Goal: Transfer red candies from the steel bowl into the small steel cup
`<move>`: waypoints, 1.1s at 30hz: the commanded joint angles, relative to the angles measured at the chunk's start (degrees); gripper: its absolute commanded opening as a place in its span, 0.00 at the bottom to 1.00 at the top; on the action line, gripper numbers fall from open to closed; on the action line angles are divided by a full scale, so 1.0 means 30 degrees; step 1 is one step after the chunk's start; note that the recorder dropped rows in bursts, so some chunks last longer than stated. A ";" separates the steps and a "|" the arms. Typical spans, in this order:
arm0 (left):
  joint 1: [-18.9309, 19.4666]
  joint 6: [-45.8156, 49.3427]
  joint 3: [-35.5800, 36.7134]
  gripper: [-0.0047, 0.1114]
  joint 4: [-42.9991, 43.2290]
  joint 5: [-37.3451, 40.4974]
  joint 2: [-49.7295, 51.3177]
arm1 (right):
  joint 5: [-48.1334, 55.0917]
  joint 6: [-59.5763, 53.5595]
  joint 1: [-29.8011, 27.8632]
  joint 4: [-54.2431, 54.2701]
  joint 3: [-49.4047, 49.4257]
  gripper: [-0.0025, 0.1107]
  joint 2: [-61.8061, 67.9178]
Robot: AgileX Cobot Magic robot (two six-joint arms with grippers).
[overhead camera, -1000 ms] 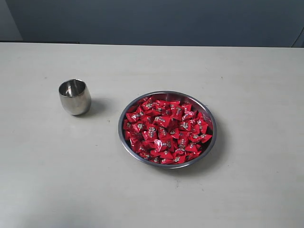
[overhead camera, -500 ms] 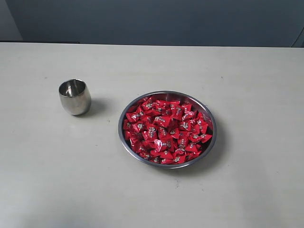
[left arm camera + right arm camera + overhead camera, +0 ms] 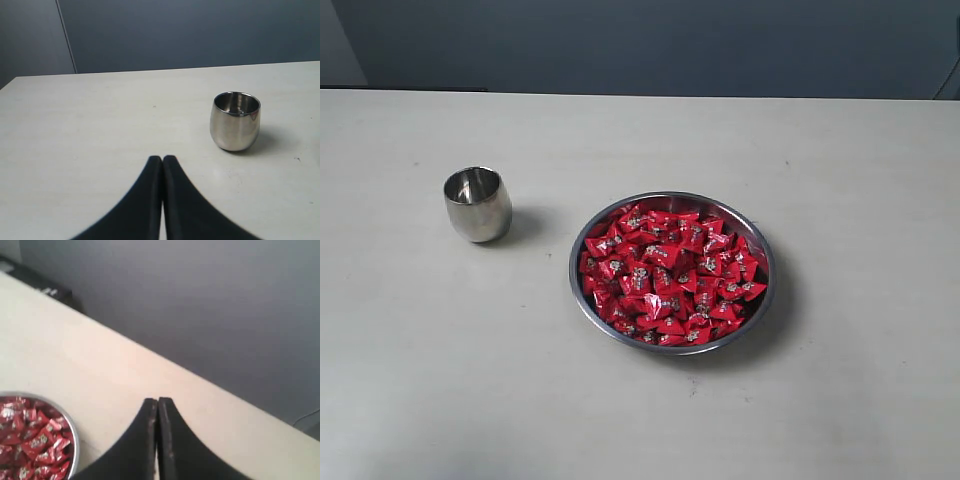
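No shift noted against either earlier exterior frame: small steel cup (image 3: 477,204), steel bowl (image 3: 672,196) and red candies (image 3: 668,277) sitting exactly as before.

Exterior view. Cup upright on pale table (image 3: 840,160), at roughly 10 o'clock from bowl, well apart from it. Bowl near table centre, floor covered edge to edge with candies, piled loosely. Cup contents not readable from here.

Left wrist view. Left gripper (image 3: 163,159) pinched fully together, black fingers meeting tip to tip, nothing between them. Held low over table, aimed almost level toward grey wall (image 3: 190,30). Cup (image 3: 235,121) standing beyond the tips and off to one side, well apart, untouched.

Right wrist view. Right gripper (image 3: 157,401) likewise pressed closed, fingers flat against each other, holding nothing. Pitched so that wall fills much of the view above table's far edge. Part of bowl rim (image 3: 75,435) with candies (image 3: 35,440) in sight to one side of the fingers, apart from them.
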 commanded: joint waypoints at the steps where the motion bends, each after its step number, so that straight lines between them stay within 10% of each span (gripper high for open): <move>1: 0.0011 -0.0044 0.0073 0.04 -0.0043 -0.0031 -0.0085 | 0.1119 -0.1842 0.0033 0.0164 -0.1558 0.02 0.4760; 11: 0.0011 -0.0044 0.0073 0.04 -0.0043 -0.0031 -0.0085 | 0.4433 -0.1930 0.0446 0.1312 -0.5224 0.02 1.1951; 22: 0.0011 -0.0044 0.0073 0.04 -0.0043 -0.0031 -0.0085 | 0.0834 -0.1930 0.5186 0.0517 -0.5224 0.02 1.4213; 33: 0.0011 -0.0044 0.0073 0.04 -0.0043 -0.0031 -0.0085 | 0.2107 0.5263 0.7407 -0.7376 -0.7787 0.02 1.7971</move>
